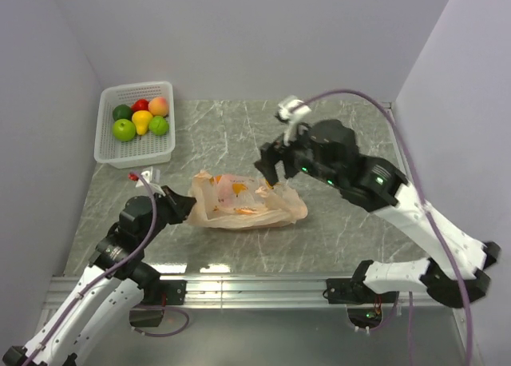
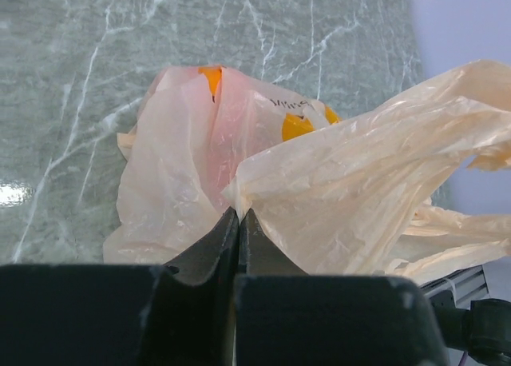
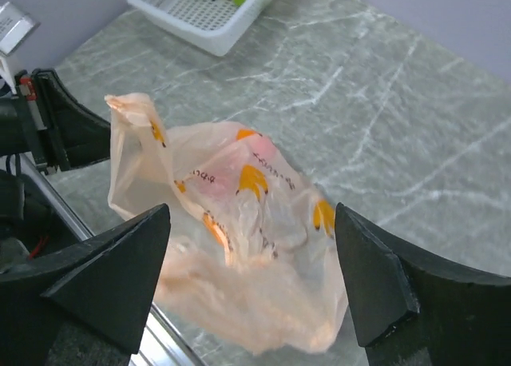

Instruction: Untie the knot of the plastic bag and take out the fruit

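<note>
Left wrist: the bag (image 2: 351, 198) is pinched in the closed left fingers (image 2: 239, 218). The wide-spread right fingers (image 1: 270, 174) above are best closed on loose plastic opposite, then drawn away gently.

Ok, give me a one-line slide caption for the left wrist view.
Left gripper shut on a fold of the crinkly peach plastic bag on the grey marbled table.

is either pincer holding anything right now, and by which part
Left pincer pinches the plastic bag by a thin fold at its left end. Right pincer hangs open over the bag, holding nothing.
</note>
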Robot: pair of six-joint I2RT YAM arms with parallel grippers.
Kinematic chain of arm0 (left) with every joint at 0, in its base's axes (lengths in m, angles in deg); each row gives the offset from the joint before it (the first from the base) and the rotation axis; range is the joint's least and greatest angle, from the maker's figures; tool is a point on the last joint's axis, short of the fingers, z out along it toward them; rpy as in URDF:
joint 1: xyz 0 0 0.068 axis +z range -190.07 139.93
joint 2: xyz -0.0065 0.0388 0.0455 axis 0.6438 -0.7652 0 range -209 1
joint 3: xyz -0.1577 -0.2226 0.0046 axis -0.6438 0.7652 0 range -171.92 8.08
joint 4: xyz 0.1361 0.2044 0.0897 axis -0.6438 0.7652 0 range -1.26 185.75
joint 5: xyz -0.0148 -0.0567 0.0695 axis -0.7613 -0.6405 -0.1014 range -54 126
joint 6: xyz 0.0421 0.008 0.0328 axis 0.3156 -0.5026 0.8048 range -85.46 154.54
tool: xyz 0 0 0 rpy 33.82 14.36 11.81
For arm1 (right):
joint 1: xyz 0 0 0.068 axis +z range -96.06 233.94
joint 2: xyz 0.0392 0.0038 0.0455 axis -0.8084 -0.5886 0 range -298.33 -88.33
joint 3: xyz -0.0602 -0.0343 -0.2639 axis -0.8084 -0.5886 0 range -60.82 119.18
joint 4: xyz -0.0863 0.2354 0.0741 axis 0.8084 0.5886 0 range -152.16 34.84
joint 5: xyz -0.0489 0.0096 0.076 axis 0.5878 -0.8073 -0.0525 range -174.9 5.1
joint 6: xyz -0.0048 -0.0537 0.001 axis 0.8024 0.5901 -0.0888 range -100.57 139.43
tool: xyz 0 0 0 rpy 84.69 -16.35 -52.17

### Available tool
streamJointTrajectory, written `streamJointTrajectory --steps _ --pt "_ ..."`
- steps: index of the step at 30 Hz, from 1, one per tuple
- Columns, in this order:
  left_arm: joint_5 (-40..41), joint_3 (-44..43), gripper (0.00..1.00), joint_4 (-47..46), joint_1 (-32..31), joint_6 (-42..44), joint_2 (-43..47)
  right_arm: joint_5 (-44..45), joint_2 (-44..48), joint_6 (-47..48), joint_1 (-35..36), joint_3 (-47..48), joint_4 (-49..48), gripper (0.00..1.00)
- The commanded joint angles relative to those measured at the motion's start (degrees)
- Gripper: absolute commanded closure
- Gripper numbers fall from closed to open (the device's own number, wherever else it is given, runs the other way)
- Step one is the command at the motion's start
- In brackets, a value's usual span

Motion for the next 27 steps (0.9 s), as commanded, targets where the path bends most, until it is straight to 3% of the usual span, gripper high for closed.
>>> streamJointTrajectory --steps 1,5,13,19,22,24,25,26,27 --pt "2.2 -0.5 0.94 1.6 0.2 -0.1 3.3 -7.4 -9.8 7.5 0.4 5.9 7.4 0.1" --pt "4.1 -0.8 0.93 2.9 0.3 -0.4 6.2 -12.6 -16.8 7.9 1.2 3.6 6.7 0.09" --pt "4.3 0.1 0.93 1.5 0.2 0.1 8.2 -12.3 -21.8 3.6 3.2 -11.8 -7.6 0.1" --pt "5.0 -0.5 0.95 0.3 0.2 1.2 6.6 -9.8 -24.5 2.0 3.1 -16.6 -13.9 0.15" --pt "5.2 -0.3 0.96 0.3 0.3 1.3 7.3 -7.7 -25.3 1.4 3.1 -18.7 -16.9 0.23" --pt "6.2 0.3 0.96 -0.1 0.2 1.2 8.0 -5.8 -26.1 1.1 3.0 -19.4 -18.0 0.34" --pt "6.8 0.6 0.97 -0.4 0.2 0.9 8.3 -5.5 -26.3 1.0 3.0 -20.0 -19.2 0.41" --pt "8.3 0.9 0.98 -1.0 0.2 0.9 8.3 -5.1 -26.5 0.3 2.7 -20.3 -19.9 0.59" --pt "8.7 1.1 0.98 -2.6 0.2 0.9 7.8 -3.9 -26.5 -0.1 2.3 -20.6 -20.5 0.7"
